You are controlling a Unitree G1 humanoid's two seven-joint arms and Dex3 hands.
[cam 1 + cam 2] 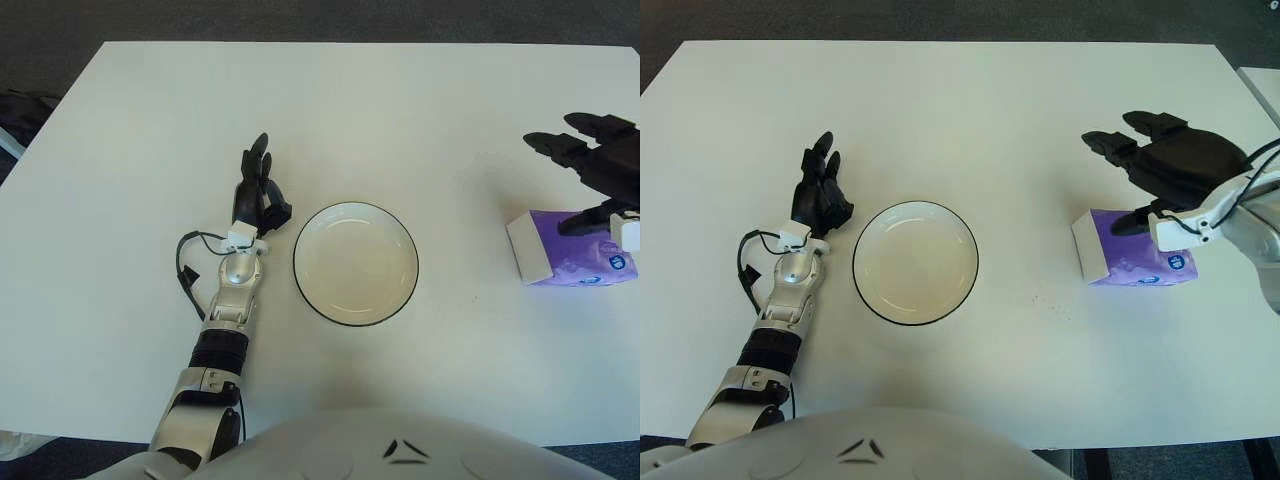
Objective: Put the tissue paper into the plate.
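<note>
Right hand (596,170) hovers spread over the purple tissue pack (573,249) — plate (356,263) empty, left hand (256,195) beside it.

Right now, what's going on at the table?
The right hand hovers open above the purple tissue pack on the right side of the white table, not gripping it yet. The plate sits empty in the middle. The left hand shows just left of the plate, idle.

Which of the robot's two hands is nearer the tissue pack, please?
The right hand, spread open above the purple tissue pack; the left hand shows left of the plate.
</note>
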